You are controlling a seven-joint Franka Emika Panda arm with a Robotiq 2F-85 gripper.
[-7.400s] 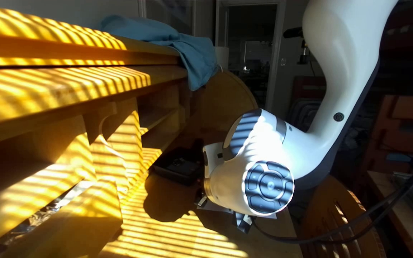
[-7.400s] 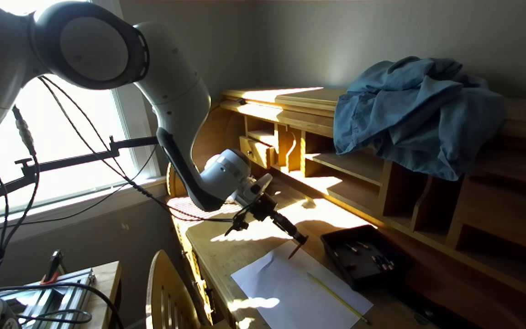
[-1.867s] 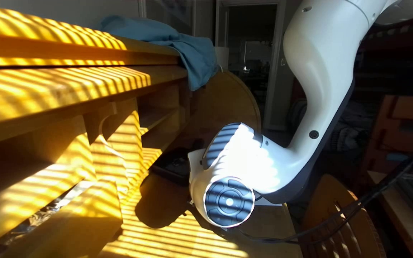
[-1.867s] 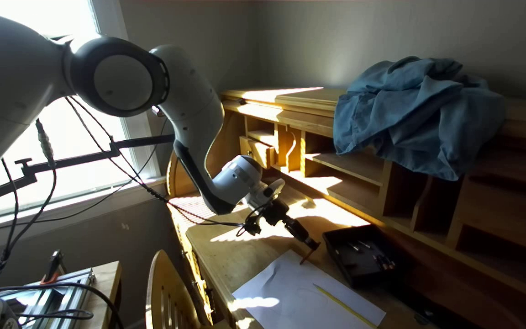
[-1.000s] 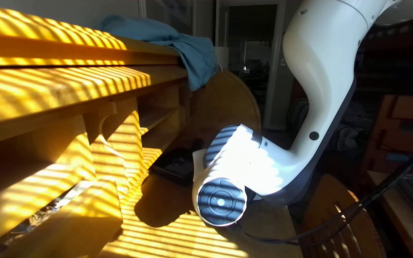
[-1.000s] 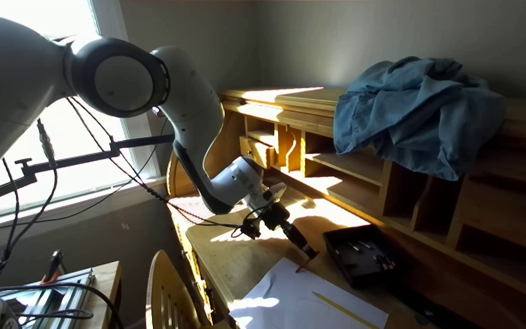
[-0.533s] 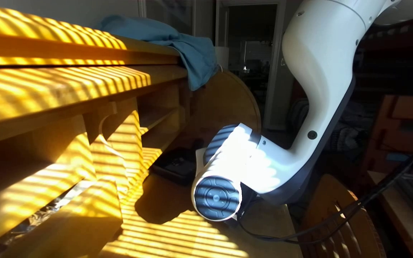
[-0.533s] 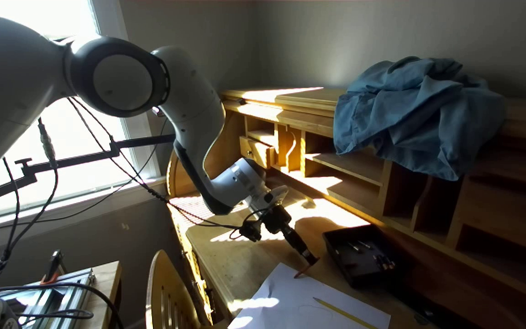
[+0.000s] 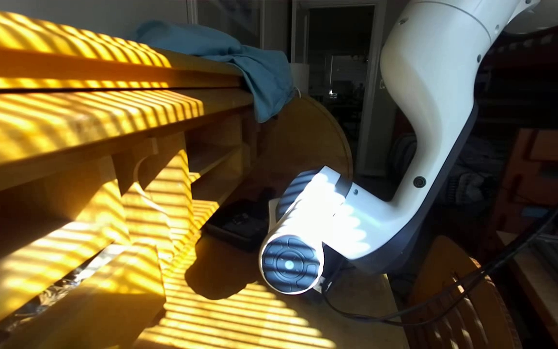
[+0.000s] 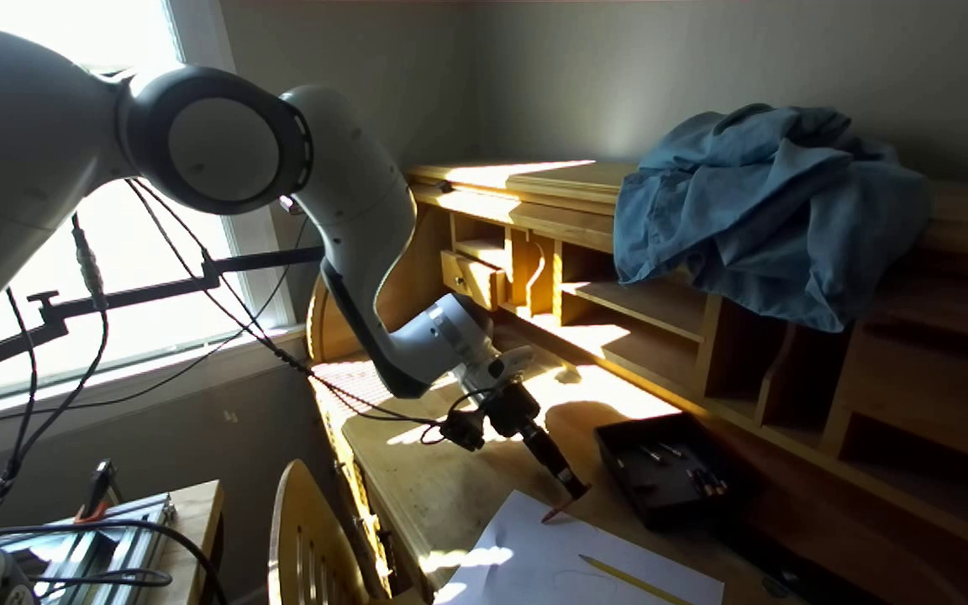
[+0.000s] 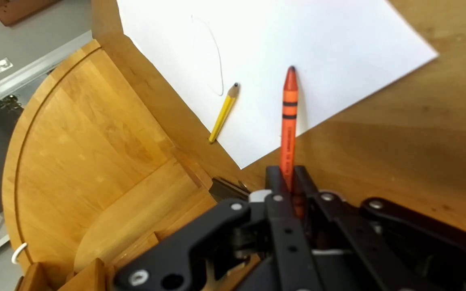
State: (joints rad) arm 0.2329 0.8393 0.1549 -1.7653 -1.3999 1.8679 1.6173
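In the jaws of the gripper (image 11: 287, 173) one red-orange crayon (image 11: 289, 117) is clamped, its dark tip held over one white sheet of paper (image 11: 338, 56); whether contact is made cannot be told. The sheet's edge is crossed by the crayon near a corner, with the wooden desktop (image 11: 378, 153) beyond. Another edge is overlapped by one yellow pencil (image 11: 223, 117), just beside a single curved line (image 11: 220, 60). Nearby, one black tray (image 10: 667, 497) holding several slim items (image 10: 651, 455) is seen in an exterior view.
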